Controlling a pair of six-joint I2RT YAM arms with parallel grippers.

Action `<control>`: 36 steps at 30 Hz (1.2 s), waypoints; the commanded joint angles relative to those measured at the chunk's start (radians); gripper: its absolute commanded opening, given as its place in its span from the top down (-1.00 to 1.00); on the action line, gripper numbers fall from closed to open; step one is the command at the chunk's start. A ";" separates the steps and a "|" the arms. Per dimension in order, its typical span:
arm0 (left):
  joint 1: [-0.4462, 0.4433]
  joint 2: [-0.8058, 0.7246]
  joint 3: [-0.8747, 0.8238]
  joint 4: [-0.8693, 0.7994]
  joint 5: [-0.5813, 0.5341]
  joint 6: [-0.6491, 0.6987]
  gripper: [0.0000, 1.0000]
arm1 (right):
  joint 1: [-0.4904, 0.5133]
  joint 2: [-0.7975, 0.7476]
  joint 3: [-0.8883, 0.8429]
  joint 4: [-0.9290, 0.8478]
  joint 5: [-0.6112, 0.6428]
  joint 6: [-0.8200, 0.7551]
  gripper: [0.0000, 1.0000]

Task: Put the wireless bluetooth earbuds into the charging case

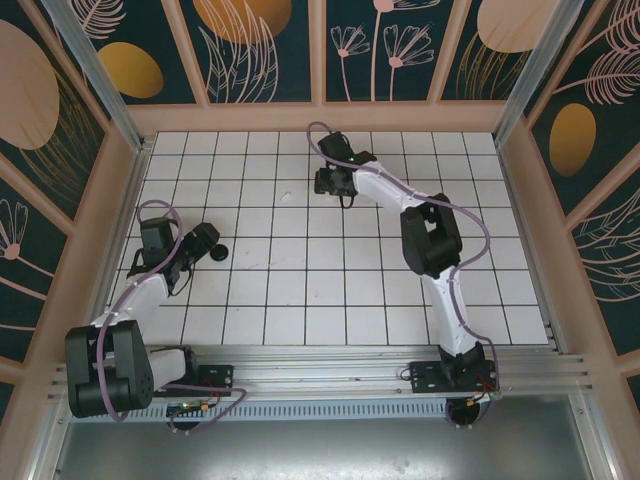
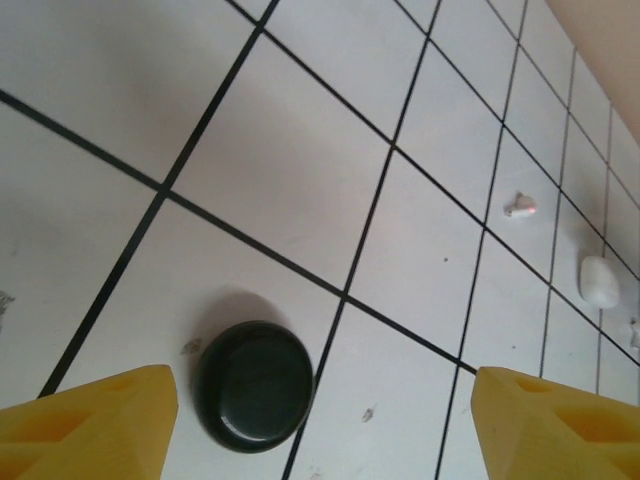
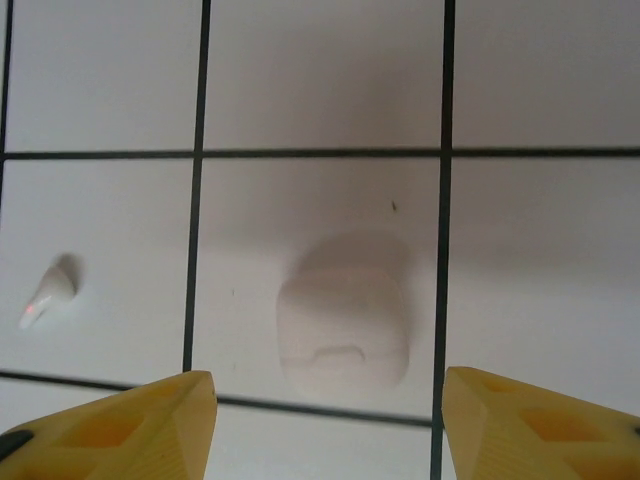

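Entry: left gripper (image 2: 320, 395), jaws apart, hovers over the black case (image 2: 255, 385), seemingly to grasp it; right gripper (image 3: 328, 388), jaws apart, hangs centred over the white case (image 3: 345, 312), white earbud (image 3: 47, 295) loose at its nine o'clock.

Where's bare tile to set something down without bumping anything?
Free: the centre tiles between the black case and the right arm's elbow, and the near rows along the rail. Crowded: far centre, where the right gripper hangs over the white case with a white earbud beside it; left side, around the left gripper and black case.
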 commanded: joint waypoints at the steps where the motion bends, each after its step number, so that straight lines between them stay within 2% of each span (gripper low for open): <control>1: 0.004 0.008 0.031 -0.008 0.050 0.009 -0.55 | 0.000 0.084 0.144 -0.111 0.051 -0.049 -0.26; 6: 0.003 0.022 0.031 0.026 0.063 -0.009 -0.57 | -0.003 0.179 0.239 -0.144 0.056 -0.068 -0.28; 15: 0.002 0.092 0.049 0.051 0.127 -0.007 -0.58 | -0.005 0.221 0.220 -0.130 0.023 -0.084 -0.27; 22: -0.002 0.100 0.059 0.061 0.148 -0.006 -0.61 | -0.003 0.214 0.168 -0.120 -0.012 -0.131 0.09; 25: -0.002 0.095 0.071 0.048 0.171 0.010 -0.62 | 0.006 0.164 0.090 -0.089 0.000 -0.167 0.22; 29: -0.003 0.079 0.092 0.032 0.231 0.041 -0.60 | 0.031 0.043 -0.077 -0.013 0.019 -0.232 0.27; 36: -0.009 0.033 0.126 0.025 0.382 0.046 -0.48 | 0.097 -0.287 -0.470 0.179 -0.052 -0.380 0.31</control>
